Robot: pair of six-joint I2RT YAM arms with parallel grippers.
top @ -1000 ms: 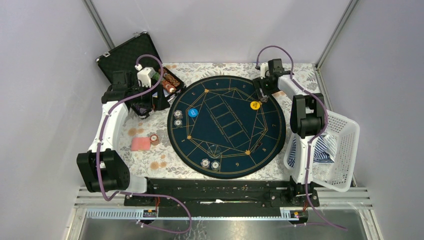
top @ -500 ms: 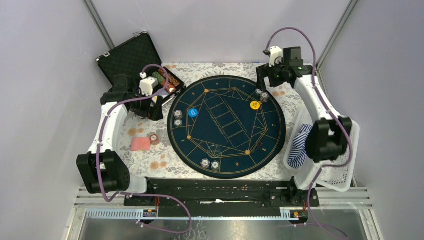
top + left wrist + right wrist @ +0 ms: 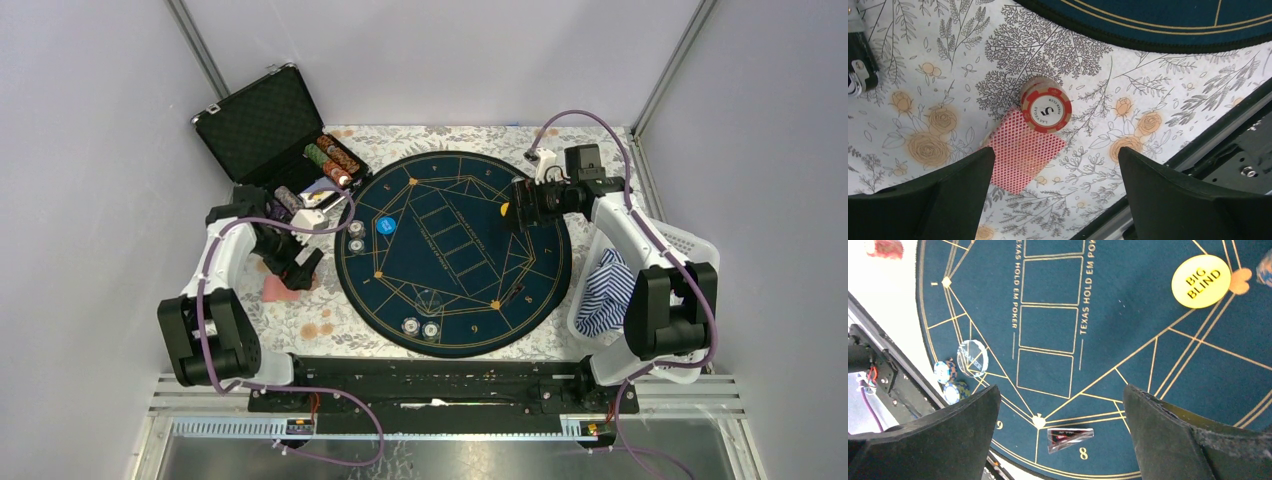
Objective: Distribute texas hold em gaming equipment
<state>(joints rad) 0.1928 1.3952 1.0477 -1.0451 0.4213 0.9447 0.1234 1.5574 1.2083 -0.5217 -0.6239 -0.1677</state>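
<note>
Floral tablecloth [image 3: 1158, 75] bears chip stack [image 3: 1046, 109] touching card [image 3: 1023, 155]; both between spread left jaws.

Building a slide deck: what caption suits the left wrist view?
Open left gripper above a red chip stack and red-backed card on floral tablecloth.

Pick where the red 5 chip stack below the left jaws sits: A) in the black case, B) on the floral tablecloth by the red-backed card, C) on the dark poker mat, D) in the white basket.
B: the left wrist view shows the chip stack on the floral tablecloth beside the red-backed card, off the poker mat.
</note>
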